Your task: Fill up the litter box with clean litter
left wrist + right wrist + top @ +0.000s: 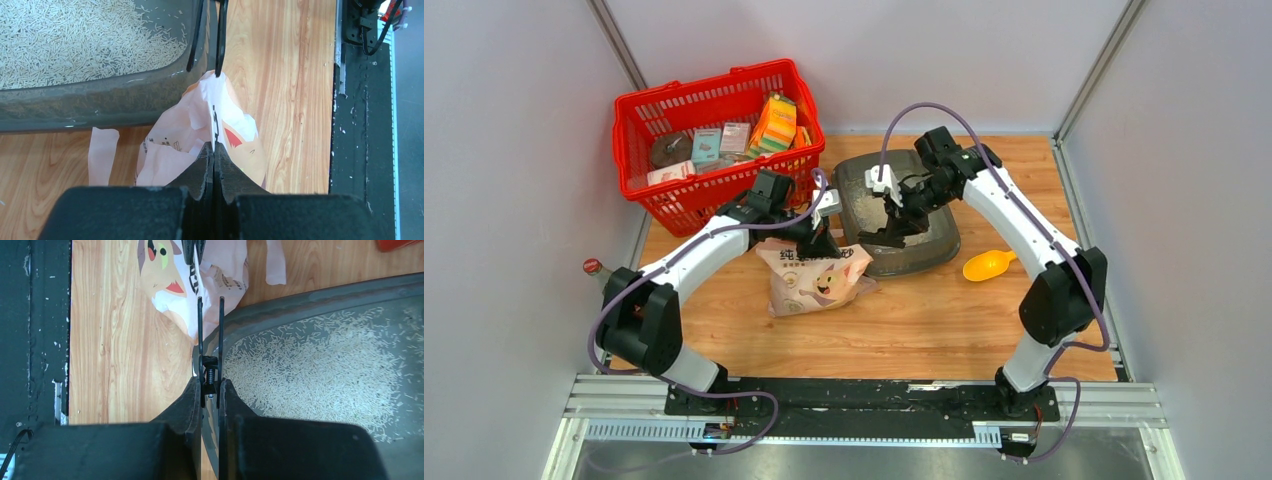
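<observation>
The dark grey litter box lies at mid-table with pale clean litter spread thinly over its floor, which also shows in the left wrist view and the right wrist view. The beige cat-print bag lies against its near left side. My left gripper is shut on the bag's top edge. My right gripper is shut on thin black spring scissors over the box's near left rim. Their blades are slightly apart, with the tips at the bag's top.
A red mesh basket with several packets stands at the back left. A yellow scoop lies right of the box. A torn strip of bag lies on the wood beside the box wall. A bottle stands at the left edge.
</observation>
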